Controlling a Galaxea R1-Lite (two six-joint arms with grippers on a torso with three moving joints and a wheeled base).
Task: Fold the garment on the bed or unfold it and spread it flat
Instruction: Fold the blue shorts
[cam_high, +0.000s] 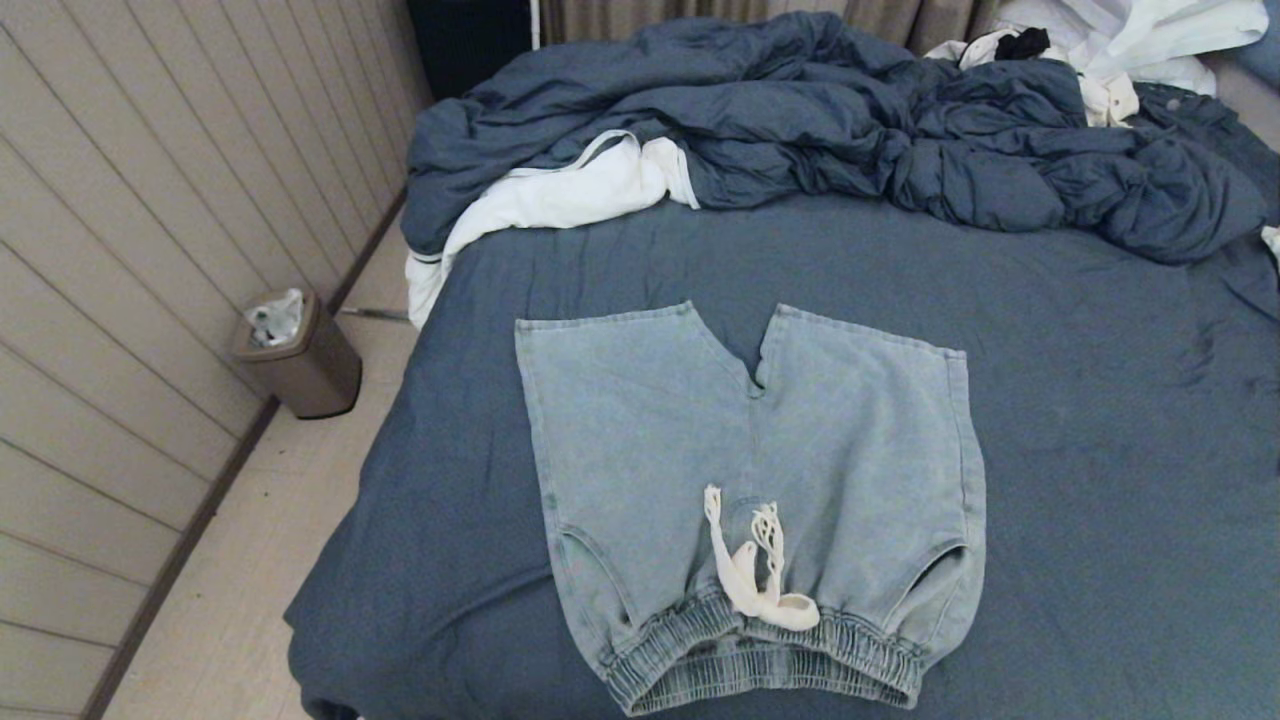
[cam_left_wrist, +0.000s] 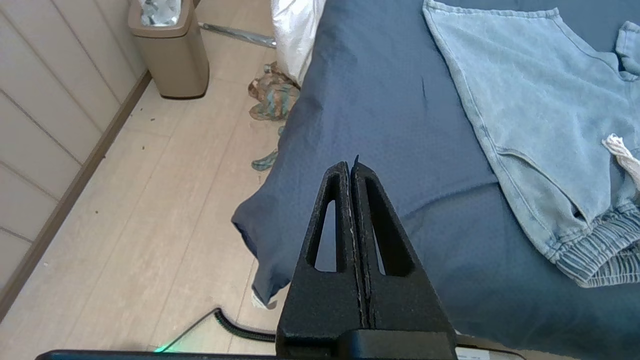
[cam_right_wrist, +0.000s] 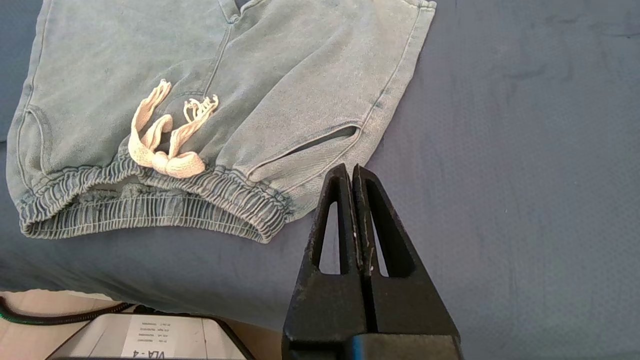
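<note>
Light blue denim-look shorts (cam_high: 760, 480) are laid flat and unfolded on the bed (cam_high: 1100, 420), front side up. The ribbed waistband (cam_high: 770, 665) is positioned at the bed's near edge, and both leg openings are directed toward the far end. A cream-white drawstring (cam_high: 750, 565) is tied in a loose bow just above the waistband, resting on the fabric. A dark blue duvet (cam_high: 850, 130) is bunched across the far end of the bed, well apart from the shorts, with a white cloth (cam_high: 560, 195) tucked against its left part. A tan waste bin (cam_high: 300, 355) is stood on the floor beside the bed, against the panelled wall.

The left gripper (cam_left_wrist: 352, 165) is held above the bed's near left corner, clenched and empty. The right gripper (cam_right_wrist: 349, 170) is held just beside the waistband's right end, likewise clenched, with nothing grasped.
</note>
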